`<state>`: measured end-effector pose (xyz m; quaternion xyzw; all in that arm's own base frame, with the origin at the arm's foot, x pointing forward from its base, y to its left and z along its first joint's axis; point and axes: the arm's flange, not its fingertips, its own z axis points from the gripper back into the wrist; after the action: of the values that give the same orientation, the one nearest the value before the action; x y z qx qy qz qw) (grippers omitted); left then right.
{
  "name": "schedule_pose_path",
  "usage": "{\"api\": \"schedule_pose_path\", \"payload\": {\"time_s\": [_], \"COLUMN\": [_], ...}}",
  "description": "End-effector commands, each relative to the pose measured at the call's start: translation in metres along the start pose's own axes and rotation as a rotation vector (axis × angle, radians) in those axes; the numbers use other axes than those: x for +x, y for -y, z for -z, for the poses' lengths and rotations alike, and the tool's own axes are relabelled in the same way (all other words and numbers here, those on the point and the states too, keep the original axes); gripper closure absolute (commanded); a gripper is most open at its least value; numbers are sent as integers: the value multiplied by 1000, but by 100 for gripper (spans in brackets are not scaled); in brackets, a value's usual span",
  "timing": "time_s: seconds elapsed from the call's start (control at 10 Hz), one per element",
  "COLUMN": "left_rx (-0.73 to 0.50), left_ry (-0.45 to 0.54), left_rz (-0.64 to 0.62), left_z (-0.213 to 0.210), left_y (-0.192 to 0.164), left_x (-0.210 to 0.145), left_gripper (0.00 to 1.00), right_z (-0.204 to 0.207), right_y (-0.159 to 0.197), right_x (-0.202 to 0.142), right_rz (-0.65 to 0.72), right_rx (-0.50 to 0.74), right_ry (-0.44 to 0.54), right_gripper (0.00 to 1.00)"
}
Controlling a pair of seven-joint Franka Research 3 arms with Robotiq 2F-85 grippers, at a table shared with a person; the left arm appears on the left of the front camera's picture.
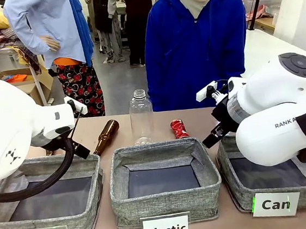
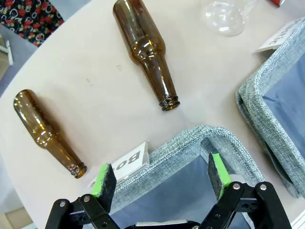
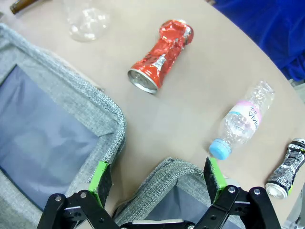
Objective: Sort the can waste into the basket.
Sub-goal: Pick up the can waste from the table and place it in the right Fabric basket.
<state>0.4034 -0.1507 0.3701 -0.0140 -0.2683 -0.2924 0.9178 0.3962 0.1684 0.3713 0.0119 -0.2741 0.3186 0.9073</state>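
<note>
Closest in, the right claw [image 3: 157,174] is hanging wide open and empty over a corner of the grey basket [image 1: 235,189] that is sitting behind the "Can" sign [image 1: 276,204]. Outside the basket, the crushed red can [image 3: 161,55] is lying on its side on the desk [image 3: 190,109]. The black-blue can [image 3: 286,169] is lying farther off, beside a small plastic bottle [image 3: 240,125]. The left claw [image 2: 161,175] is also hanging open and empty over another basket's corner, with two brown bottles [image 2: 145,47] lying beyond it.
</note>
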Motion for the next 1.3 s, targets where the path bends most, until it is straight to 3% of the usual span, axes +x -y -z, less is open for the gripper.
{"api": "schedule_pose_path", "payload": {"time_s": [0.0,0.2,0.3,0.6,0.8,1.2], "left_rx": [0,-302,-397,-762,-872,-910], "left_ry": [0,113,126,142,217,485], "left_rz": [0,76,42,23,-54,-382], "left_z": [0,-40,-63,-124,-154,-151], "left_y": [0,12,14,-10,-49,-108], "left_x": [0,8,11,-12,-51,-128], "left_gripper": [0,0,0,0,0,0], "right_z": [0,-40,-65,-136,-159,-165], "right_y": [0,17,25,63,102,190], "right_x": [0,2,5,-16,-54,-167], "right_rz": [0,57,166,338,420,822], "right_rx": [0,206,297,705,804,839], "right_ry": [0,67,99,28,8,197], "right_gripper": [0,0,0,0,0,0]}}
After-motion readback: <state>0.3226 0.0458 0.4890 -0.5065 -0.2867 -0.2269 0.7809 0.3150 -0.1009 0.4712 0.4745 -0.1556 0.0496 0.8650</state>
